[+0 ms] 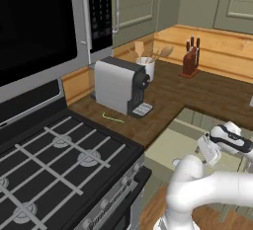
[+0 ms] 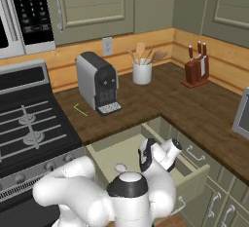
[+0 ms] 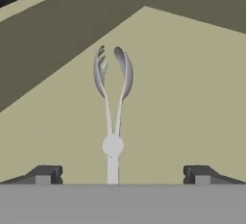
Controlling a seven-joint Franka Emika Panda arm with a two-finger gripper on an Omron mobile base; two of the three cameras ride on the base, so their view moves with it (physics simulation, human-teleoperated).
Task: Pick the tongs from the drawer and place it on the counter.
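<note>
Two dark finger tips of the gripper stand wide apart, jaws open and holding nothing. Between them, on the floor of the pale olive-beige open drawer, lies the slim silvery-white metal tongs, heads pointing away. Its handle end is cut off at the bottom. From the base views the white arm hides most of the drawer below the dark brown wood-grain worktop.

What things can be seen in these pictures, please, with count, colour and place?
tongs: one, silvery, on drawer floor
drawer: one, olive-beige, pulled open under counter
counter: one, dark brown wood
coffee machine: one, grey and black, on counter beside stove
utensil jar: one, white, holds wooden spoons
knife block: one, reddish brown, in counter corner
stove: one, black
microwave: one, above stove
tool: one, dark fingers open, above tongs
</note>
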